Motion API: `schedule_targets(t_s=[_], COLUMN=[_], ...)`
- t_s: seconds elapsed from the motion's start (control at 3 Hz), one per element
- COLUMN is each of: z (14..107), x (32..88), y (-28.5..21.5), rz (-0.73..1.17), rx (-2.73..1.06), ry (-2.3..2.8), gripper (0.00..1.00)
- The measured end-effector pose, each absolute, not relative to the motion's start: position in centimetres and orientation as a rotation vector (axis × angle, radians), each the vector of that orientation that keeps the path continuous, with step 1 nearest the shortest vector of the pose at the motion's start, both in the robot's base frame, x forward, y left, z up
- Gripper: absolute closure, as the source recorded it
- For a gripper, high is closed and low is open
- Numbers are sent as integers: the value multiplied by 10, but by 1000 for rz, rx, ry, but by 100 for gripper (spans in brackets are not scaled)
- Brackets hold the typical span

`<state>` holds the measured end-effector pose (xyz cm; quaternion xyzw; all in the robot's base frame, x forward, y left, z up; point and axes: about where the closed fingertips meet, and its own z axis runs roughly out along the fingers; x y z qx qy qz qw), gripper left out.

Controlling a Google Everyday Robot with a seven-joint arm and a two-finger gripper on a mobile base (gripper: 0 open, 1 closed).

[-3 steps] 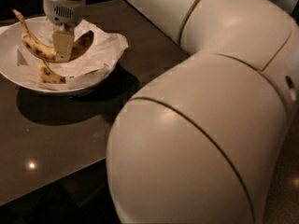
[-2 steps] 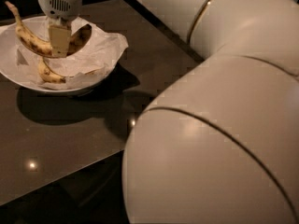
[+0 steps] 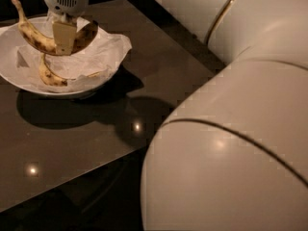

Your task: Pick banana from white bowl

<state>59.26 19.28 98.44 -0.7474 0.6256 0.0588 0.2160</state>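
The white bowl (image 3: 29,86), lined with crumpled white paper (image 3: 108,49), stands at the table's far left. My gripper (image 3: 63,49) reaches down over it from the top of the view. It is shut on the banana (image 3: 33,36), yellow with brown speckles. One pale finger (image 3: 62,35) crosses the banana's middle. The banana hangs across the bowl with its stem pointing up to the left and its dark end to the right. A second, smaller banana (image 3: 48,75) lies on the paper below it.
The bowl sits on a dark glossy table (image 3: 86,143) whose front edge runs diagonally across the lower left. My arm's large white segments (image 3: 231,148) fill the right and lower right of the view, over the table's right edge.
The gripper stays closed on the banana, which now sits a little higher over the bowl. The arm's big segments have shifted to the right in the view.
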Motion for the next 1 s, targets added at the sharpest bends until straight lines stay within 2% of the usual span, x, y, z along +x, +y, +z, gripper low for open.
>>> schedule_targets(t_s=[0.67, 1.0], z=[1004, 1003], x=[570, 570], y=[156, 156], rz=[148, 150], rx=[-1959, -1960], ry=[1858, 1858], gripper=[100, 100])
